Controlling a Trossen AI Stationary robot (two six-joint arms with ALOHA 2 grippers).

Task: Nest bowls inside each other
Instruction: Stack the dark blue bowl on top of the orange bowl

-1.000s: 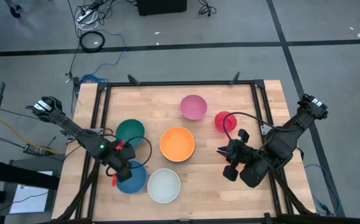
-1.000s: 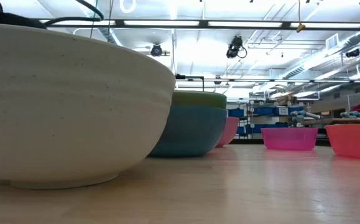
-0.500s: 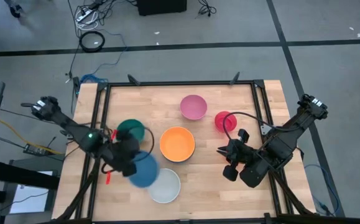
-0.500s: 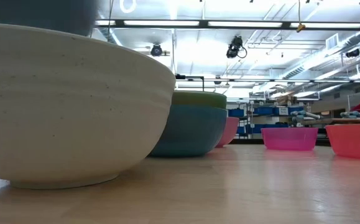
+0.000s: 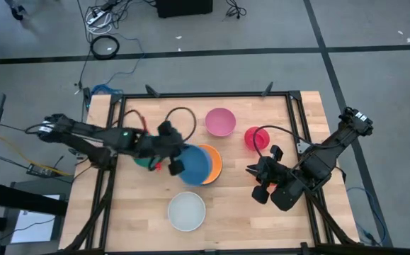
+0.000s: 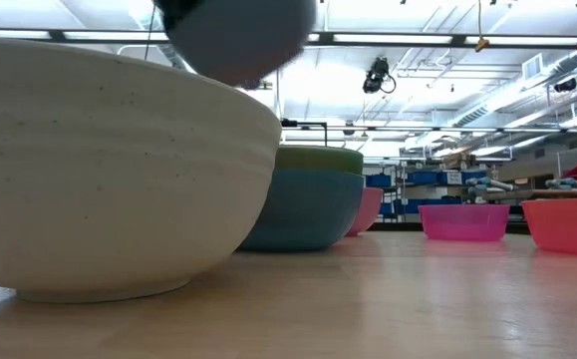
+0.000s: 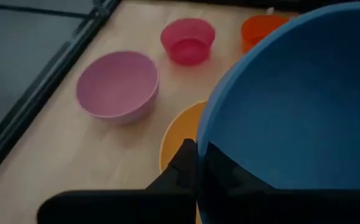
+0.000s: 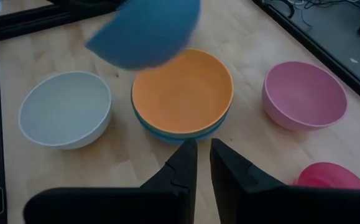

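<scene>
My left gripper (image 5: 171, 166) is shut on a blue bowl (image 5: 194, 164), which hangs tilted just above the orange bowl (image 5: 212, 164) at the table's middle. In the right wrist view the orange bowl (image 8: 183, 93) sits nested in another blue bowl (image 8: 178, 135), with the held bowl (image 8: 145, 31) in the air beyond it. The white bowl (image 5: 186, 211) rests on its base near the front edge. The pink bowl (image 5: 220, 122) and the magenta-red bowl (image 5: 256, 138) stand farther back. My right gripper (image 5: 255, 185) waits at the right, fingers nearly together with nothing between them. My left gripper holds the blue bowl by its rim (image 7: 199, 155), one finger (image 7: 184, 165) outside the wall and the other inside. The fingers come slanting down from the table's left. The bowl is lifted clear and tilted, over the orange bowl.
A teal green bowl (image 5: 142, 160) lies partly hidden under my left arm. A small orange-red bowl (image 7: 260, 28) shows beyond the magenta-red one (image 7: 188, 40). Black frame rails (image 5: 205, 94) run along the table's edges. In the low view the white bowl (image 6: 99, 170) fills the left foreground.
My left gripper has lifted the blue bowl off the table's near left, beside the white bowl, and swung it up, rightward and toward the far edge until it hangs over the orange bowl. Wrist and bowl have tipped on the way. My right arm has kept still.
</scene>
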